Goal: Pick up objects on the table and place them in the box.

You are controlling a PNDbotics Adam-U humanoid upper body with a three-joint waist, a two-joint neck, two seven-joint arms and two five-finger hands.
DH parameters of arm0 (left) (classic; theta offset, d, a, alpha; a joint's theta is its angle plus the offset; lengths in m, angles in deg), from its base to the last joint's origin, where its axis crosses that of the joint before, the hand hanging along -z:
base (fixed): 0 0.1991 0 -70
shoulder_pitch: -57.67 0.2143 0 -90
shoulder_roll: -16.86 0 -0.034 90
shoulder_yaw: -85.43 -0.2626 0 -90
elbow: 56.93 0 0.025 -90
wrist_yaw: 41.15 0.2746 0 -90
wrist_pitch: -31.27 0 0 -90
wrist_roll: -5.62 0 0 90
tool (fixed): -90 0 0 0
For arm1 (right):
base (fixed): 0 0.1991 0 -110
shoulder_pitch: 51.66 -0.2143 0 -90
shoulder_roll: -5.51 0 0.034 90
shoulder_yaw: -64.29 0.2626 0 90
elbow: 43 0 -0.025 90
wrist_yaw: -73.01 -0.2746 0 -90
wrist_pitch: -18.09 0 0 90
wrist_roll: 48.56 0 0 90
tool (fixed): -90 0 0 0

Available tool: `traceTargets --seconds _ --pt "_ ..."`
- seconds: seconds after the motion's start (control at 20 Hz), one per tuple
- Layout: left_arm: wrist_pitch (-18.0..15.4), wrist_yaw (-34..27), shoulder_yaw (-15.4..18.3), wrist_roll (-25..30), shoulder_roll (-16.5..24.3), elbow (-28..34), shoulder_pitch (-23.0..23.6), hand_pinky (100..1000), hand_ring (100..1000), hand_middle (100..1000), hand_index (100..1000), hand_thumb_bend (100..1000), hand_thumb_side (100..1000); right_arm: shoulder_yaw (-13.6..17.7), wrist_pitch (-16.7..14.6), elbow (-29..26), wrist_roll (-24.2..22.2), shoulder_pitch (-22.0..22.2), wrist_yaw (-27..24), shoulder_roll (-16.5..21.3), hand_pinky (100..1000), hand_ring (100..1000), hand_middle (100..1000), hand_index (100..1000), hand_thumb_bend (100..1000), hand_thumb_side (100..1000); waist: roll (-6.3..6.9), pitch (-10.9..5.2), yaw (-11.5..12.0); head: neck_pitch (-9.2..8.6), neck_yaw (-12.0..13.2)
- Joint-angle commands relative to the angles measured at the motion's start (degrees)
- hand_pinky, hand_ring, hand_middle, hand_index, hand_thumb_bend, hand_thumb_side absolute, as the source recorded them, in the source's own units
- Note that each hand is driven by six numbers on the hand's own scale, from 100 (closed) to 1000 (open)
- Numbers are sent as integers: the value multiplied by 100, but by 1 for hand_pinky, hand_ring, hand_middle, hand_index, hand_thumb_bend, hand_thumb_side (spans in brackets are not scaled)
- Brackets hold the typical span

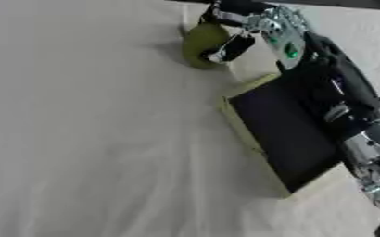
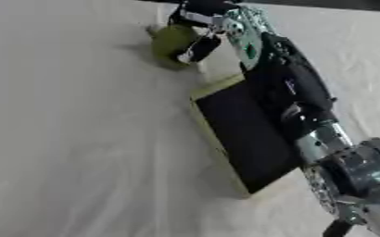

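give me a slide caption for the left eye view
Right robot hand closes on an olive-green round object on the cloth-covered table, just beyond the dark-lined box.

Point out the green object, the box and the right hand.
green object (image 1: 199,42): left eye view, on its rounded left side.
box (image 1: 289,134): left eye view, on its dark inside.
right hand (image 1: 235,46): left eye view, on a dark finger against the green object.
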Motion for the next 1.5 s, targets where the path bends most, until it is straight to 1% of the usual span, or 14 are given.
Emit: traceTargets --seconds 0.05,0.2,0.45,0.6,0.7,0.95,1.1,1.3,1.5 --pt "-2 -1 50 -12 77 87 -46 763 872 634 714 157 564 -50 49 11 -53 -62 -97 177 681 530 380 552 100 294 55 -178 -13 23 10" --pt "-9 -2 51 -13 73 87 -53 763 872 634 714 159 562 -95 -10 26 -268 -50 -289 153 676 515 348 523 100 288 69 -189 -26 46 5" --pt "-7 -5 50 -8 64 87 -40 763 871 634 714 160 557 -141 -9 -98 -583 -59 -706 146 673 502 333 511 100 277 93 -249 -57 100 -3" --pt "1 -4 52 -6 65 87 -14 764 869 634 714 162 551 -190 -22 -296 -739 -75 -981 199 678 501 341 521 100 263 113 -324 -88 149 11" --pt "5 -4 51 -1 67 87 6 764 868 634 714 164 549 -210 -66 -515 -760 -90 -1159 259 681 495 335 516 100 257 126 -386 -128 190 23" --pt "11 2 60 3 76 87 62 764 866 634 714 169 539 -180 -88 -1172 -553 -70 -1615 482 688 474 319 506 100 223 157 -520 -232 251 62" --pt "15 14 70 -1 91 87 95 764 865 633 714 174 534 -246 -86 -1591 -416 27 -1875 712 685 464 312 500 100 205 169 -585 -302 277 106" --pt "23 31 84 -16 108 87 135 764 864 633 714 174 531 -453 -244 -2142 -183 352 -2215 1164 679 451 301 489 100 174 184 -638 -379 291 188" --pt "31 44 95 -31 115 87 149 764 864 633 714 174 528 -548 -493 -2692 143 799 -2553 1612 679 444 296 486 100 140 224 -660 -434 275 278"
